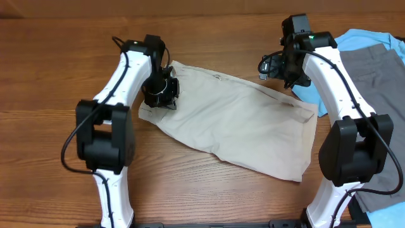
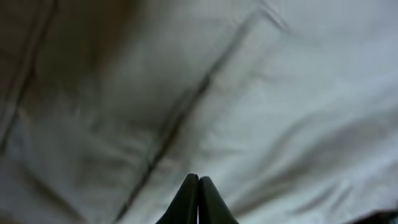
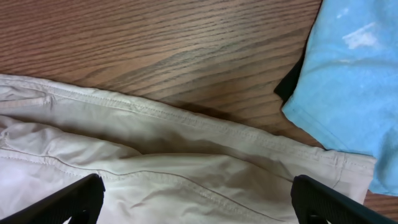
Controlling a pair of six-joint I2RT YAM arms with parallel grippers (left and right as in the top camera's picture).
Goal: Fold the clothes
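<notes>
A pair of pale beige cotton shorts lies spread flat across the middle of the brown wooden table. At its left end the left gripper points down with its black fingers pressed together, tips on the cloth beside a stitched seam; whether a fold is pinched between them I cannot tell. Farther back, the right gripper hovers with jaws wide apart above the shorts' far right edge. There a light blue shirt lies just beside the corner, with grey trousers beside it at the table's right edge.
</notes>
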